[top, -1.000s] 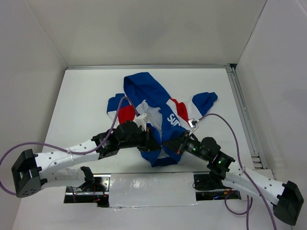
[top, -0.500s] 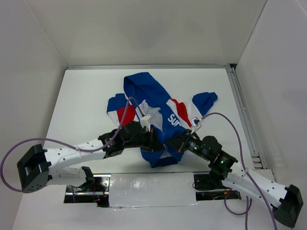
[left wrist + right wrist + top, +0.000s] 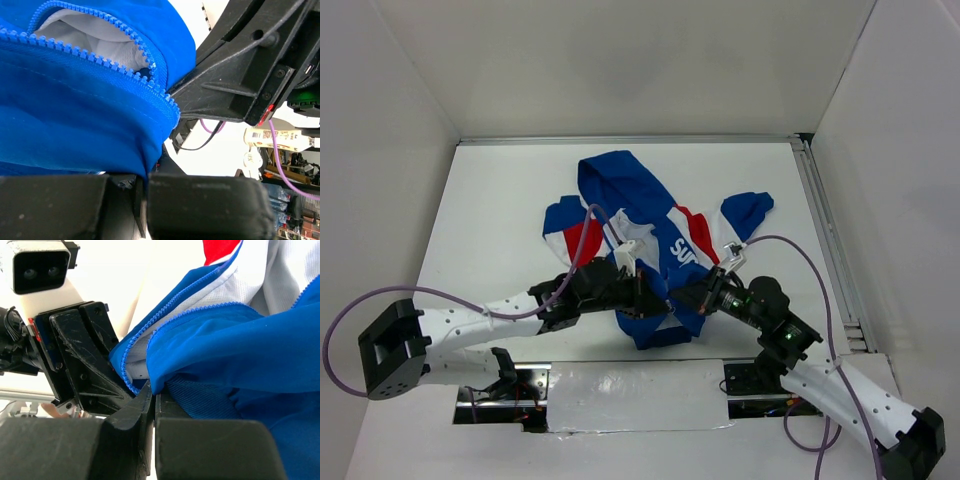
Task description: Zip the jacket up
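Note:
The royal-blue jacket (image 3: 638, 225) lies on the white table, hood at the back, red and white panels to each side, front open with white lining showing. My left gripper (image 3: 655, 303) and right gripper (image 3: 686, 300) meet at the jacket's bottom hem, close together. In the left wrist view the left gripper (image 3: 141, 187) is shut on the blue fabric (image 3: 75, 120) below the open zipper teeth (image 3: 107, 62). In the right wrist view the right gripper (image 3: 153, 400) is shut on the hem edge (image 3: 200, 400) beside the zipper teeth (image 3: 131, 385). The zipper slider is hidden.
A metal rail (image 3: 825, 240) runs along the table's right side. A shiny plate (image 3: 620, 395) covers the near edge between the arm bases. White walls close in on three sides. Purple cables (image 3: 590, 225) loop over both arms.
My left arm has stretched a little to the right and my right arm's wrist has shifted slightly. Both grippers stay at the jacket's bottom hem.

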